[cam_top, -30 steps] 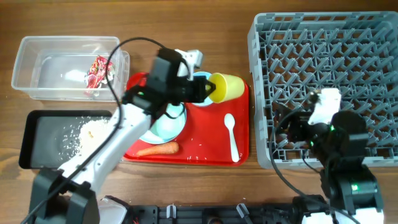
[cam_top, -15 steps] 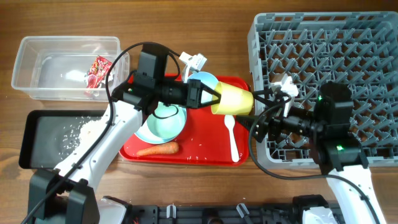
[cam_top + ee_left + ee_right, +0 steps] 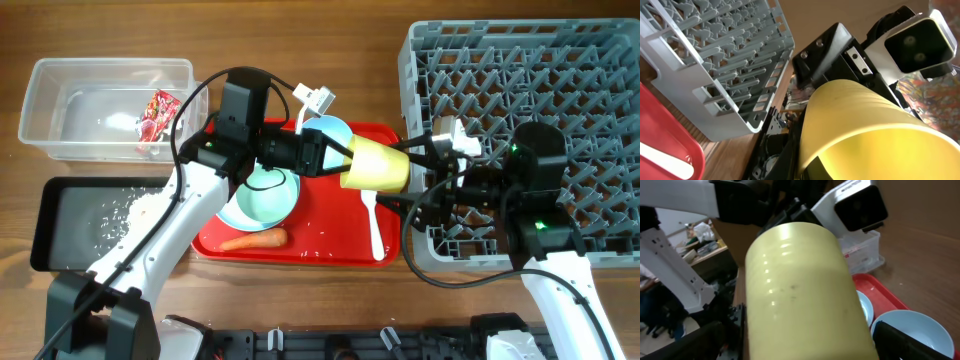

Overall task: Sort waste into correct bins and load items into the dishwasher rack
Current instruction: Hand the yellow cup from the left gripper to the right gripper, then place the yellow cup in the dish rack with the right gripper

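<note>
Yellow cup [image 3: 376,165] lies sideways in the left gripper [image 3: 340,158], pinched at its mouth end and held out ahead, I judge for a handover. The right gripper [image 3: 418,178] faces its base, fingers spread wide (contact unclear). Beneath both lie the spoon [image 3: 372,215] and tray [image 3: 320,240]. The rack [image 3: 520,60] wall stands just behind the right gripper.

I see a flat red serving tray [image 3: 320,238] reaching from centre toward eight o'clock on the wooden surface [image 3: 300,50] (grain running left to right); cluttered desks [image 3: 700,242] show at nine o'clock, right wrist.
</note>
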Motion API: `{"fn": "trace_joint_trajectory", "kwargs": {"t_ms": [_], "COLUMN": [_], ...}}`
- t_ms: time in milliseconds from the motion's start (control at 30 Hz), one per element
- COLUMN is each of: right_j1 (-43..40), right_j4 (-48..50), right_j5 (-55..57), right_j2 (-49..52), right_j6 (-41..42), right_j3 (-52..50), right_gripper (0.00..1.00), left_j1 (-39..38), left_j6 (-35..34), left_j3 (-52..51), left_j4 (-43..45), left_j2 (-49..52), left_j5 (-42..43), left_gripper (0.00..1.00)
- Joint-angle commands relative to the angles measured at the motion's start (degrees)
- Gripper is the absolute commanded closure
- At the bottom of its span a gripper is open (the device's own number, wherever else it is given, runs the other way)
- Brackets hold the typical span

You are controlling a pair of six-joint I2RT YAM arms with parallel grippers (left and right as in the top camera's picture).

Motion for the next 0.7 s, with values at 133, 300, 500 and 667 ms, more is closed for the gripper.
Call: {"fn": "trace_joint_trajectory", "kwargs": {"t_ms": [133, 300, 500, 667], "right_j1": [-0.09, -0.09, -0.09, -0.09], "right_j4": [0.35, 0.55, 0.31, -1.53], "right_j5": [-5.07, -2.47, 1.38, 10.84], "right_j2": [0.28, 0.28, 0.28, 0.26], "right_j6": [0.42, 0.55, 1.7, 3.63], "right_j3": [1.18, 1.18, 1.18, 1.18], "right_gripper": [0.23, 0.29, 0.41, 0.46], "left_j1": [0.11, 0.11, 0.11, 0.17], "left_j6": [0.09, 0.09, 0.13, 0.37], "left_j3": [0.35, 0.35, 0.35, 0.33], "left_j4": [0.15, 0.15, 0.13, -3.78], "left_j2": [0.22, 0.22, 0.22, 0.22], "left_j5": [1.51, 1.51, 0.52, -12.31], "left_gripper": [0.96, 0.96, 0.86, 0.66]}}
